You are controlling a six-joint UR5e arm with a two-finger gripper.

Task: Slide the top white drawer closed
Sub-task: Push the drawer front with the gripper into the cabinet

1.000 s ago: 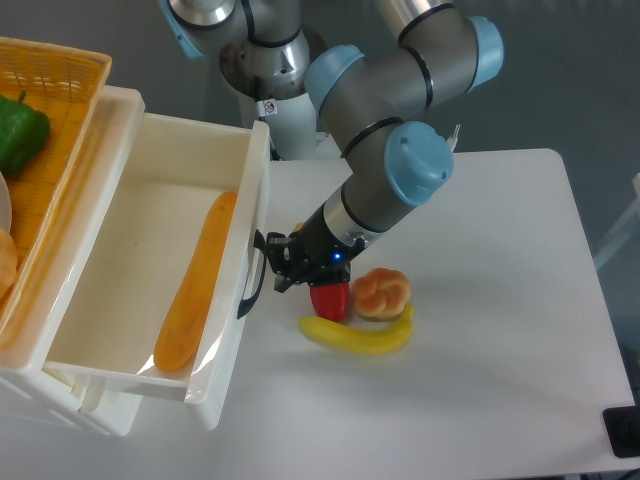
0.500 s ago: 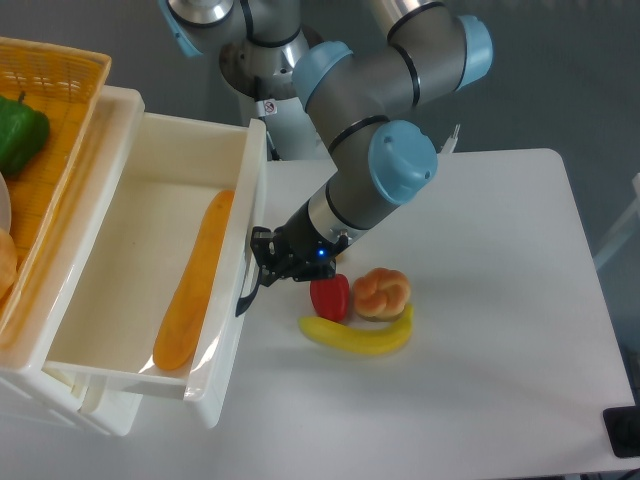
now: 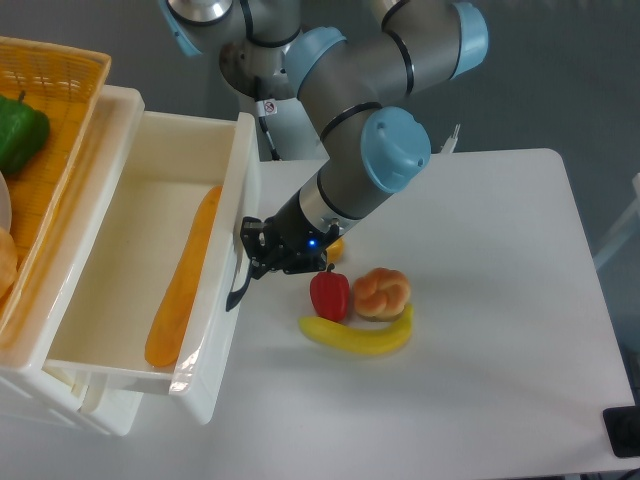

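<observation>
top white drawer (image 3: 150, 250) — pulled open | black handle — front face

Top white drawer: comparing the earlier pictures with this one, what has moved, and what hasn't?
The gripper has travelled left, off the red pepper, and now presses against the front of the top white drawer by its black handle. The drawer front has shifted left, partway in, carrying the long orange loaf with it. It grips nothing. The pepper, bun, banana and orange basket stayed put.

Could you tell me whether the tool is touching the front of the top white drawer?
Touching. The fixed camera shows the tool pressed against the top white drawer by its black handle, no gap visible.
</observation>
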